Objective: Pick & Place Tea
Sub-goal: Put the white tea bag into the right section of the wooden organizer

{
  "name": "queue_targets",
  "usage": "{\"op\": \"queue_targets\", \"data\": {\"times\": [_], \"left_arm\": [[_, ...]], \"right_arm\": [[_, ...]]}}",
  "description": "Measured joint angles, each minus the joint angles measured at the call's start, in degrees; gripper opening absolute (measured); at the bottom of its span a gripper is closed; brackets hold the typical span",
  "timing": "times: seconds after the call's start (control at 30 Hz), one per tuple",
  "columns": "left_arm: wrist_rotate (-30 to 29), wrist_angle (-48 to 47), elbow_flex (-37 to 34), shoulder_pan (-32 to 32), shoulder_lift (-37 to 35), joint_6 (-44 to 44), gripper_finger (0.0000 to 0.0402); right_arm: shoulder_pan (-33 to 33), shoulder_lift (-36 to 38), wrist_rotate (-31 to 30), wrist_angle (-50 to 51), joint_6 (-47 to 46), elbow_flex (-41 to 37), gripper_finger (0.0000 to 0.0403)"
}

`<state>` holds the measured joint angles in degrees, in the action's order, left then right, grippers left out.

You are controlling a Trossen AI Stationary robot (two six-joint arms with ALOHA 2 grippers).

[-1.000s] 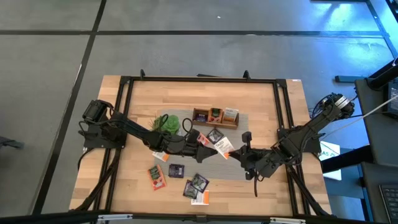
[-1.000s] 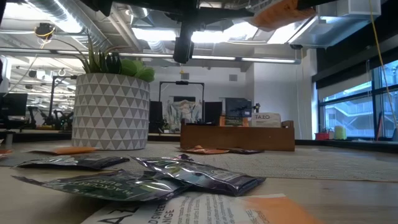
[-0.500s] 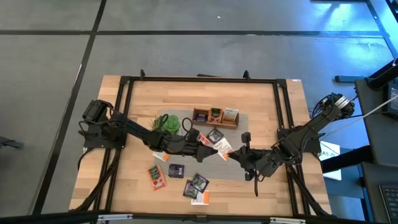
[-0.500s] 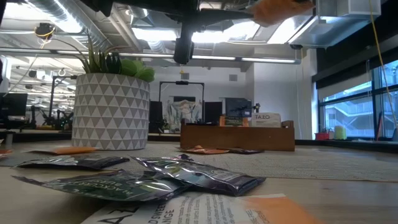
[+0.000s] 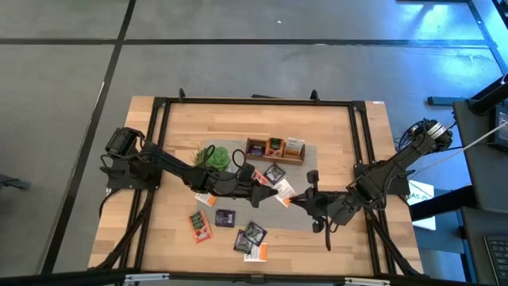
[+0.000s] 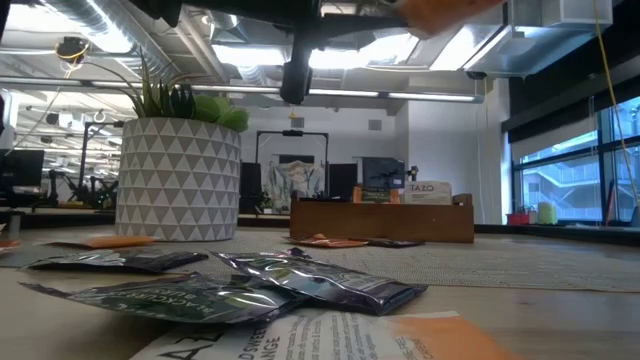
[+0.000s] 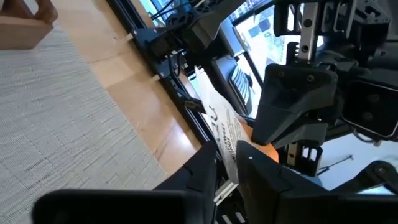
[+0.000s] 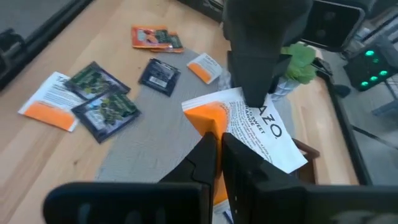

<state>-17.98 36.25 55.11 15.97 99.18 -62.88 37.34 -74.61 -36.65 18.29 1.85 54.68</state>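
1. One wooden desk (image 5: 333,127) carries a grey mat (image 5: 278,218) at its middle.
2. Two dark arms reach inward over the mat: the left arm (image 5: 171,167) from the desk's left edge, the right arm (image 5: 389,171) from its right edge. Their pincers meet above the mat's centre.
3. One potted plant (image 5: 214,156) stands on the mat's far left part, just beside the left arm.
4. One wooden box (image 5: 275,148) sits at the mat's far edge, right of the plant. Its middle compartment holds a green-and-red sachet and its right compartment a tan one.
5. Left pincer (image 5: 268,191): closed on the white end of a white-and-orange sachet (image 5: 282,188). The left wrist view shows the packet sandwiched between the two fingers.
6. Right pincer (image 5: 295,199): closed on the orange corner of the same sachet, as the right wrist view shows. The sachet is held clear of the mat between both pincers, in front of the box.
7. Several loose sachets lie flat nearer the front edge:
   - an orange-red one (image 5: 200,225) on bare wood;
   - a dark one (image 5: 225,216) just beside it;
   - two dark-green ones (image 5: 251,235) overlapping;
   - a white-and-orange one (image 5: 255,253) touching them.
8. One further dark packet (image 5: 275,172) lies on the mat between the box and the pincers.
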Motion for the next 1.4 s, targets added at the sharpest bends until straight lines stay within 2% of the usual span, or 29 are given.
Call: {"op": "queue_targets", "data": {"times": [0.17,0.3,0.43,0.6,0.7,0.83,1.0,1.27,1.4], "left_arm": [[0.1,0.0,0.0,0.0,0.0,3.0,0.0010],[0.3,-0.1,0.0,0.0,0.0,4.3,0.0004],[0.7,-0.1,0.0,-0.2,0.0,7.4,0.0003],[8.3,-0.2,0.0,-1.5,0.0,13.2,0.0002],[12.5,-2.0,0.0,-2.4,0.0,21.0,0.0003],[11.2,-5.2,0.0,-2.5,0.0,32.7,0.0002],[6.4,-3.9,0.0,-2.0,0.0,42.5,0.0002],[7.1,-3.8,0.0,-0.4,0.0,51.0,0.0002],[8.6,-5.6,0.0,0.2,0.1,51.2,0.0002]], "right_arm": [[0.0,0.0,3.2,-0.2,1.5,0.0,0.0028],[0.0,0.0,6.9,-0.3,1.5,0.0,0.0043],[0.1,0.0,7.8,-0.2,-1.5,0.0,0.0089],[0.5,0.0,7.5,1.7,-7.0,0.0,0.0160],[0.3,0.0,7.4,4.4,-13.0,0.0,0.0197],[-0.5,0.0,7.3,4.8,-19.0,-0.2,0.0231],[-1.5,0.0,5.5,0.5,-22.8,-2.6,0.0246],[-4.9,0.0,3.4,-5.2,-25.8,-3.7,0.0247],[-6.4,0.0,5.0,-7.2,-22.2,-3.7,0.0247]]}}
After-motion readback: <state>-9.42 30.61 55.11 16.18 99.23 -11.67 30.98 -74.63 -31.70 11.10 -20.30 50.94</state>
